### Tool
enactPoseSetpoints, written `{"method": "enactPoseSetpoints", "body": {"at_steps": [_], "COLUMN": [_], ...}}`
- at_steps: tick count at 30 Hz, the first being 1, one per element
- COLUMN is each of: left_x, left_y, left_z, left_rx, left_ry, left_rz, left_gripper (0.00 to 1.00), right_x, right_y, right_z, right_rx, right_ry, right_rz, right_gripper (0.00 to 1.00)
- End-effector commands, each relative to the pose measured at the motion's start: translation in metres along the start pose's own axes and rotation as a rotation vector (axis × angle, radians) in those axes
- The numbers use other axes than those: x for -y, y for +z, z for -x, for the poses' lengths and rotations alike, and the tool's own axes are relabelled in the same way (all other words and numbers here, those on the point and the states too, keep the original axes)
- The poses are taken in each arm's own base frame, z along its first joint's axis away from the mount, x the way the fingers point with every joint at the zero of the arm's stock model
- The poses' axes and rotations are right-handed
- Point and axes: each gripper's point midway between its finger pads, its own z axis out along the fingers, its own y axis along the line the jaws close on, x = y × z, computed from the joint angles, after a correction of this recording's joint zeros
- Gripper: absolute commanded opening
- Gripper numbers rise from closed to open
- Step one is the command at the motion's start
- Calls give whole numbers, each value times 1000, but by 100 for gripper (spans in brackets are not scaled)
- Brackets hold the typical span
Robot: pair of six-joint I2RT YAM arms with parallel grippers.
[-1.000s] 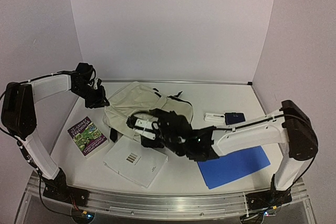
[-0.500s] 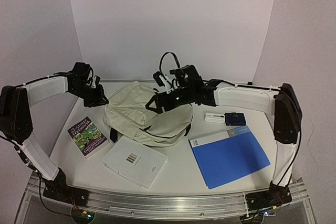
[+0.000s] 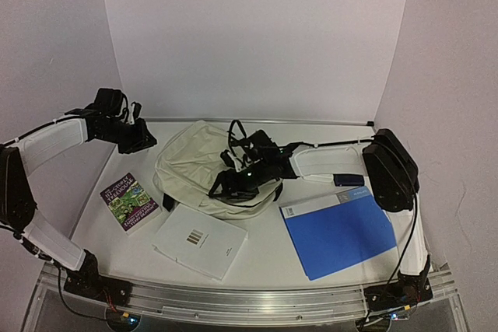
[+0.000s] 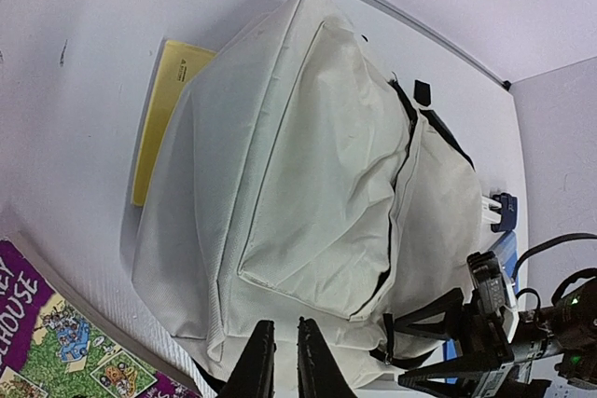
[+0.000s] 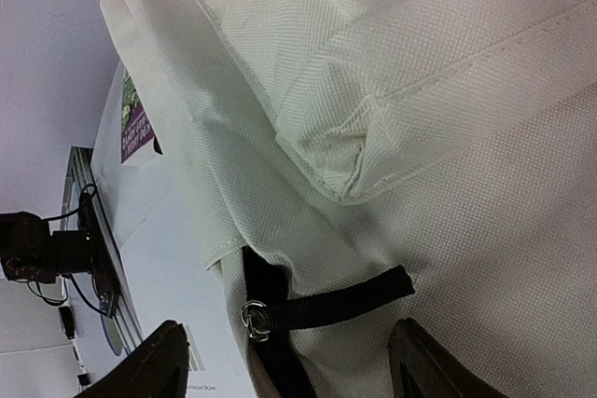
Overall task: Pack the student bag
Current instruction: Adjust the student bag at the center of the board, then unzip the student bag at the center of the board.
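The student bag (image 3: 198, 162) lies flat at mid-table, cream fabric with black zipper lines. My right gripper (image 3: 219, 190) is low over its near edge, open. In the right wrist view its fingers (image 5: 166, 363) stand either side of a black pull strap with a metal ring (image 5: 326, 303) on the bag (image 5: 448, 90), not touching it. My left gripper (image 3: 148, 142) hangs at the back left, apart from the bag. Its jaws (image 4: 278, 361) are shut with nothing between them. A flat yellow item (image 4: 163, 100) sticks out from under the bag's edge.
A purple-covered book (image 3: 131, 201) lies left of the bag and a white booklet (image 3: 201, 240) in front of it. A blue folder (image 3: 338, 232) lies at the near right. Behind it are a small dark blue item (image 3: 348, 179) and a white item (image 3: 315, 175).
The right arm swung from the bag's back side down to its near edge, and its jaws have narrowed a little. The left gripper rose a little.
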Motion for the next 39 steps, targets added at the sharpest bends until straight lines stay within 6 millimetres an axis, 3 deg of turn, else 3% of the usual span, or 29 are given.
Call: {"method": "enactPoseSetpoints", "body": {"at_steps": [1,9,15,25,30,39], "left_x": [5,2,0,-2,-3,-7], "left_y": [-8,-8,-6,-6,-5,-3], "left_z": [6,4,2,2,1,0], "left_rx": [40,34,29,30,26,17], "left_ry": [15,18,21,33,34,38], "left_rz": [-24,-12,-3,8,13,28], "left_gripper": [10,13,14,14,14,15], "right_x": [-7,-3,-5,-27,-21,10], "right_y": [7,24,30,32,31,38], "right_z": [6,8,27,40,40,32], "right_rx": [3,-23,-13,-8,17,23], "right_ry": [49,126,160,165,139,100], "right_rz": [54,101,162,286,252,94], "right_gripper": [70,70,68,50,36,38]}}
